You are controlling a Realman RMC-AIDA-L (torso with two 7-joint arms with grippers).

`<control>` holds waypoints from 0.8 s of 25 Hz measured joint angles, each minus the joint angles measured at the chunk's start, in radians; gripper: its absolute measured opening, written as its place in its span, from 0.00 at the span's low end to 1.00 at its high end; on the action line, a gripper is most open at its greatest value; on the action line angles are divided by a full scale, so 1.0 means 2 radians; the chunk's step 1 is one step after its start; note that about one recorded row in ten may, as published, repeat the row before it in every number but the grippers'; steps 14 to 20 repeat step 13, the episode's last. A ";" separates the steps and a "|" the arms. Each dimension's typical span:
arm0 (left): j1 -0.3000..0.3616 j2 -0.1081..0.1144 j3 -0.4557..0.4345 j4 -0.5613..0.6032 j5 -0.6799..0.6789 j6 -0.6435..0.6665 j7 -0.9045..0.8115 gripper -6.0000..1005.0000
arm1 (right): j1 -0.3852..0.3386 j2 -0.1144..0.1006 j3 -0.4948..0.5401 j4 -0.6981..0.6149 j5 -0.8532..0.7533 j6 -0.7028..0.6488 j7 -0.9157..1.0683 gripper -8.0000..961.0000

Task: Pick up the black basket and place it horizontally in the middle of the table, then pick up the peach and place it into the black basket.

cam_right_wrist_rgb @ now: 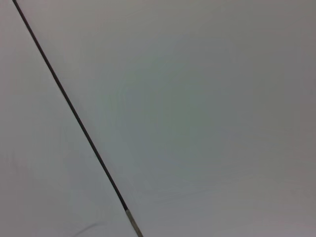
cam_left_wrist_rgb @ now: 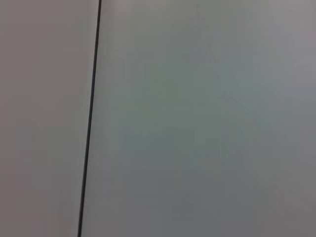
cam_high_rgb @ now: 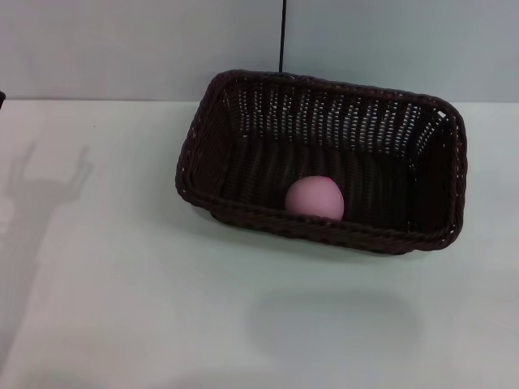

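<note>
Neither gripper appears in any view, but the left is open, while I cannot tell how the right is set; both wrist views give me only a plain pale surface crossed by a thin dark line. On the bench, the black basket sits long side across, toward the far edge. The peach rests inside, against the near wall.

No text, label, brand, number or sign can be read on the dark woven wicker basket, the pale pink round peach or the plain white bench.
</note>
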 joint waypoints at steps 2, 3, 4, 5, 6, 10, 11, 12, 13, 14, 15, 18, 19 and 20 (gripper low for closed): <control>0.000 0.000 -0.002 0.000 0.000 -0.003 0.001 0.83 | 0.001 0.000 0.002 0.000 0.000 -0.002 0.000 0.43; 0.000 0.000 -0.002 0.000 0.000 -0.004 0.001 0.83 | 0.001 0.000 0.002 0.000 0.000 -0.003 0.000 0.43; -0.001 0.000 -0.002 -0.001 0.000 -0.006 0.001 0.83 | 0.001 0.000 0.002 0.000 0.000 -0.003 0.000 0.43; -0.002 0.000 -0.002 -0.001 0.000 -0.007 0.001 0.83 | 0.002 0.000 0.002 0.000 0.000 -0.004 0.000 0.43; -0.003 -0.001 -0.003 -0.001 0.000 -0.008 0.001 0.83 | 0.003 0.000 0.003 0.000 0.000 -0.004 0.000 0.43; -0.008 -0.001 -0.003 -0.004 0.000 -0.016 0.001 0.83 | 0.008 0.000 0.008 0.001 0.000 -0.004 0.000 0.43; -0.009 -0.001 -0.003 -0.005 0.000 -0.018 0.001 0.83 | 0.009 0.000 0.010 0.001 0.000 -0.004 0.000 0.43; -0.010 -0.001 -0.003 -0.007 0.000 -0.020 0.001 0.83 | 0.010 0.000 0.013 0.001 0.000 -0.004 0.000 0.43; -0.010 -0.001 -0.003 -0.007 0.000 -0.020 0.001 0.83 | 0.010 0.000 0.016 0.001 0.000 -0.004 0.000 0.43; -0.010 -0.001 -0.003 -0.007 0.000 -0.020 0.001 0.83 | 0.010 0.000 0.016 0.001 0.000 -0.004 0.000 0.43; -0.010 -0.001 -0.003 -0.007 0.000 -0.020 0.001 0.83 | 0.010 0.000 0.016 0.001 0.000 -0.004 0.000 0.43; -0.010 -0.001 -0.003 -0.007 0.000 -0.020 0.001 0.83 | 0.010 0.000 0.016 0.001 0.000 -0.004 0.000 0.43; -0.010 -0.001 -0.003 -0.007 0.000 -0.020 0.001 0.83 | 0.010 0.000 0.016 0.001 0.000 -0.004 0.000 0.43; -0.010 -0.001 -0.003 -0.007 0.000 -0.020 0.001 0.83 | 0.010 0.000 0.016 0.001 0.000 -0.004 0.000 0.43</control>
